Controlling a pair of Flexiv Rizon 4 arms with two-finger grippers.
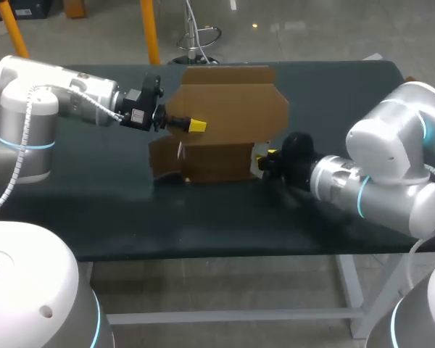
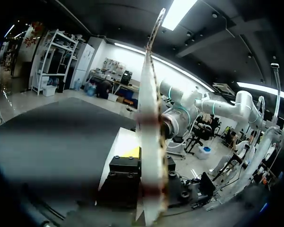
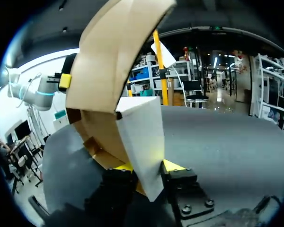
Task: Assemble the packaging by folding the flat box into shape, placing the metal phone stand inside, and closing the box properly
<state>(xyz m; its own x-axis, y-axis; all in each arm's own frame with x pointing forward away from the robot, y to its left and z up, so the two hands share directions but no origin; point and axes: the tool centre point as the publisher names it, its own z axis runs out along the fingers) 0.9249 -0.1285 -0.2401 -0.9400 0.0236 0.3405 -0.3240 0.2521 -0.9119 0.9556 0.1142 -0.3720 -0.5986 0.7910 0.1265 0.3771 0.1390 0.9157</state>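
A brown cardboard box (image 1: pixel 216 161) stands half folded in the middle of the dark table (image 1: pixel 203 217), with one large panel (image 1: pixel 232 101) raised behind it. My left gripper (image 1: pixel 196 125) is shut on that panel's left edge. In the left wrist view the panel (image 2: pixel 149 109) runs edge-on between the fingers of that gripper (image 2: pixel 149 158). My right gripper (image 1: pixel 263 158) sits low at the box's right side. In the right wrist view a pale side flap (image 3: pixel 142 132) stands between the open fingers of that gripper (image 3: pixel 149 166), under the curved brown panel (image 3: pixel 109 56). The left gripper's yellow tip (image 3: pixel 65 80) shows beyond it.
The table's front edge (image 1: pixel 225 254) runs below both arms, with open dark surface between it and the box. My right arm's forearm (image 1: pixel 362 192) lies low over the table's right part. The table's back edge (image 1: pixel 326 64) is just behind the raised panel.
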